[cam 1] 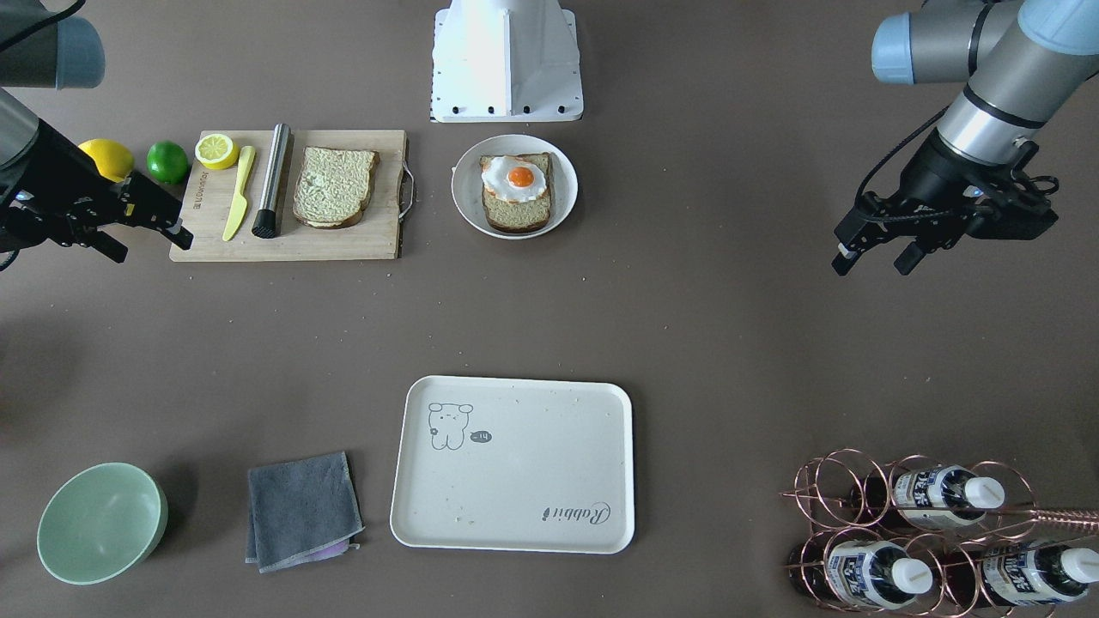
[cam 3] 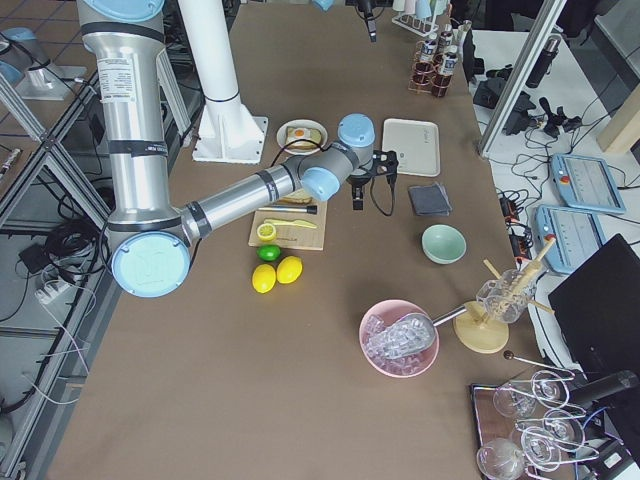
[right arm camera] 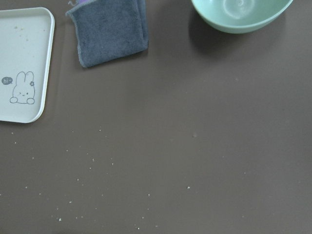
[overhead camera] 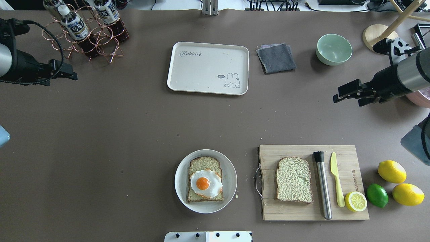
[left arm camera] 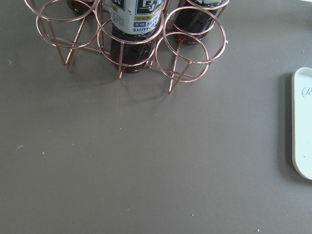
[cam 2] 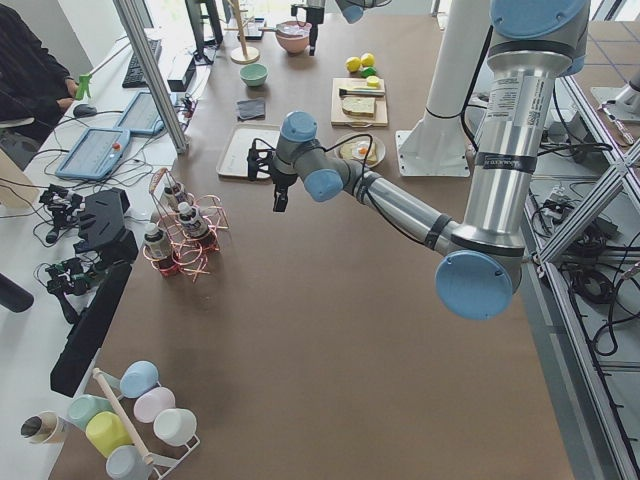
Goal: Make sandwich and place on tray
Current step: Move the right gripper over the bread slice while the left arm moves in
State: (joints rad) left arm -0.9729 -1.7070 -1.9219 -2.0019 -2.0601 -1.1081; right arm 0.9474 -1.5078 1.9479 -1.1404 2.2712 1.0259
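One bread slice (cam 1: 333,185) lies flat on the bamboo cutting board (cam 1: 369,240). The other bread slice (cam 1: 515,215) lies on a round white plate (cam 1: 464,202) with the fried egg (cam 1: 515,178) on top. The cream tray (cam 1: 532,481) with the "Rabbit" script holds nothing; it also shows in the overhead view (overhead camera: 201,70). My left gripper (cam 1: 871,259) is open and empty, in the air far to the side of the plate. My right gripper (cam 1: 148,243) is open and empty, beside the cutting board's outer end.
On the board lie a steel muddler (cam 1: 271,180), a yellow knife (cam 1: 239,192) and a half lemon (cam 1: 216,150). A lime (cam 1: 167,161) and lemons (overhead camera: 391,171) sit beside it. A copper bottle rack (cam 1: 927,532), grey cloth (cam 1: 302,510) and green bowl (cam 1: 101,522) flank the tray.
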